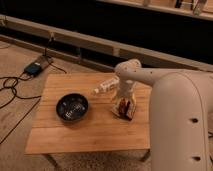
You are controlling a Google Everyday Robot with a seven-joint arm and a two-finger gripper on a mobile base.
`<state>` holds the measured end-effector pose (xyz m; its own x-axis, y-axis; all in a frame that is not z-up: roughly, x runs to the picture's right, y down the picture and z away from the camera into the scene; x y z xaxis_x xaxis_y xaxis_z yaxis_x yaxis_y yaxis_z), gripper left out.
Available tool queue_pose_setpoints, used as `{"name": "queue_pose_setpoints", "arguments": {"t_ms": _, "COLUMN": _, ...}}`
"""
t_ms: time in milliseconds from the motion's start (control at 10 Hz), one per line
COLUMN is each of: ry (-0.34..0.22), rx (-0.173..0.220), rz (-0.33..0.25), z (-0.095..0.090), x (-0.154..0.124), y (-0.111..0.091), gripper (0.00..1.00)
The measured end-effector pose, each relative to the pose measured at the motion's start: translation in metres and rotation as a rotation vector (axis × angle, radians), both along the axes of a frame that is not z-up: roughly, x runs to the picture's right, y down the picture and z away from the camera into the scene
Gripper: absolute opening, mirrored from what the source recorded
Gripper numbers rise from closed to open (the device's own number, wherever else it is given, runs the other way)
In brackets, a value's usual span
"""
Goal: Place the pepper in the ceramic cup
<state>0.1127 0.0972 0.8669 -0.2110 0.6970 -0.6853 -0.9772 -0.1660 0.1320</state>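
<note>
My gripper [123,100] hangs from the white arm and points down over the right half of the wooden table [65,135]. Right beneath it shows a small red-orange shape, which looks like the pepper [123,106]. A pale stubby form that seems to be the ceramic cup [118,110] lies to its left, mostly hidden by the gripper. The pepper is not held; whether it lies inside the cup cannot be made out.
A black block with orange markings [130,111] lies beneath the gripper. A slim white bottle [105,86] lies on its side behind it. A dark round bowl [72,107] stands on the table's left half. Cables and a power box [34,67] are on the floor at left.
</note>
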Motion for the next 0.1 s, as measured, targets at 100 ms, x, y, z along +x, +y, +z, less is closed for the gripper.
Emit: {"name": "queue_pose_setpoints", "arguments": {"t_ms": 100, "ry": 0.0, "rx": 0.0, "rz": 0.0, "z": -0.0001, "x": 0.0001, "y": 0.0, "gripper": 0.8}}
